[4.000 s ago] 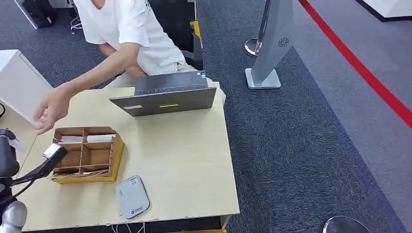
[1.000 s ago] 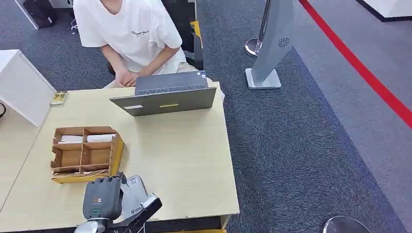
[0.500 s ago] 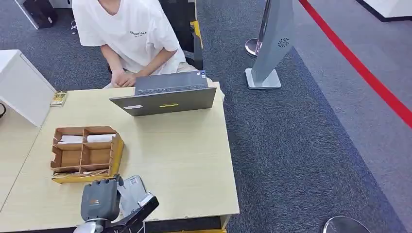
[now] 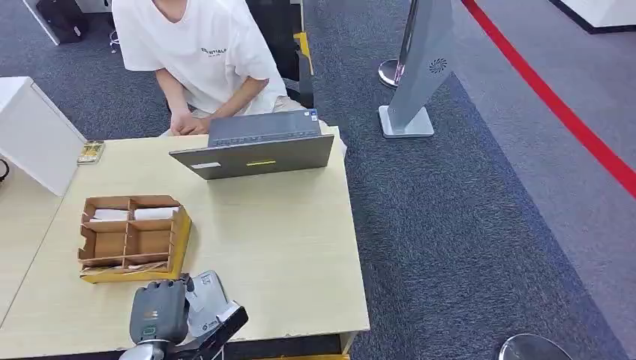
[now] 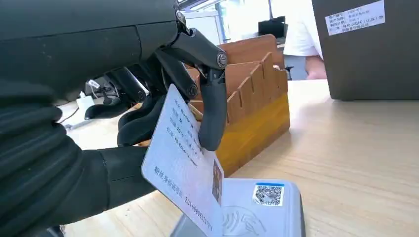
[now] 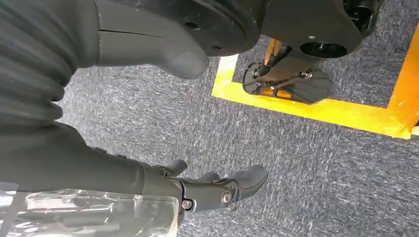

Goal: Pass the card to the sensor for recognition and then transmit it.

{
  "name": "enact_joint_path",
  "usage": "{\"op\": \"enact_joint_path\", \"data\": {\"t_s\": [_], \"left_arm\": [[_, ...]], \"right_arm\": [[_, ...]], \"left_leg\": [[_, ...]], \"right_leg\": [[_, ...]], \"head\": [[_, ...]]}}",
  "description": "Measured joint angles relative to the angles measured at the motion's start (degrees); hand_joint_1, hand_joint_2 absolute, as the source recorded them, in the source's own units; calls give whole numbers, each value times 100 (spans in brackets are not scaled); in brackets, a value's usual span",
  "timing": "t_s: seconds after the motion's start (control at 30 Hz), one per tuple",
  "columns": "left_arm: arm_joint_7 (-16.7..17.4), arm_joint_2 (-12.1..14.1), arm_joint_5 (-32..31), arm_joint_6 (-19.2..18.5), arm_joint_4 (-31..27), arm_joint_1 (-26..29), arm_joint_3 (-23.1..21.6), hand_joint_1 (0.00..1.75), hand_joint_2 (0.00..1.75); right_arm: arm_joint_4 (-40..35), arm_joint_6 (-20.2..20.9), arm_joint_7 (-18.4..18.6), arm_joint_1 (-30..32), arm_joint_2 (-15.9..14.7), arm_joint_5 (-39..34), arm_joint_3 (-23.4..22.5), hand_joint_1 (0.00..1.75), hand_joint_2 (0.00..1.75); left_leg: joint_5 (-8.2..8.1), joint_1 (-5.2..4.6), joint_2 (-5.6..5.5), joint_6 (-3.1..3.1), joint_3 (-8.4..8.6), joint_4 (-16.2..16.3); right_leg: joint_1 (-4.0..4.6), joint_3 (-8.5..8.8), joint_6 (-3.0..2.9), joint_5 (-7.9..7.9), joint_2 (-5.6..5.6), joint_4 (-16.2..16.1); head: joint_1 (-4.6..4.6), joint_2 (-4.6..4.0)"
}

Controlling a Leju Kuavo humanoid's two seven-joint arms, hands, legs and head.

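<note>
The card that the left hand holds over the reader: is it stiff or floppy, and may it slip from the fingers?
The card looks stiff: it stays flat though the left hand holds it by one part. It seems thin and light. Its glossy face may be slippery, so it could slide between the fingers if it knocks the reader.

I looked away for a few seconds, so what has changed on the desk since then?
The left hand, holding the card, swung from beside the wooden organizer to above the card reader. The person drew their outstretched arm back. Organizer, reader and laptop stayed put.
</note>
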Motion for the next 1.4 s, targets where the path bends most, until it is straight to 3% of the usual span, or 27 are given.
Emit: {"op": "enact_joint_path", "data": {"t_s": [0.53, 0.8, 1.1, 1.4], "left_arm": [[-15, -31, -107, -15, 184, -10, 183, 175, 175], [-15, -13, -129, -44, -79, -127, 238, 175, 175], [85, 224, -160, -79, -806, -717, 238, 175, 175], [324, 740, -170, -131, -1080, -1722, 396, 175, 175]], "right_arm": [[0, 59, 9, -3, 0, 68, 0, 0, 175], [0, 98, -9, -3, 0, 90, 0, 0, 175], [2, 166, -50, -12, 0, 146, 0, 0, 175], [11, 214, -86, -45, 0, 299, 13, 0, 175]], "left_leg": [[0, 0, 0, 0, 2, 0], [1, 0, -1, 0, 2, 1], [5, 0, -1, 0, 3, 1], [14, 3, -6, 0, 1, 1]], "right_leg": [[0, 2, 0, 1, 0, 0], [0, 2, 0, 2, -1, 0], [0, 1, 0, 6, -1, 2], [2, 2, 0, 9, -5, 4]], "head": [[0, 0], [0, 0], [0, 0], [2, 0]]}}
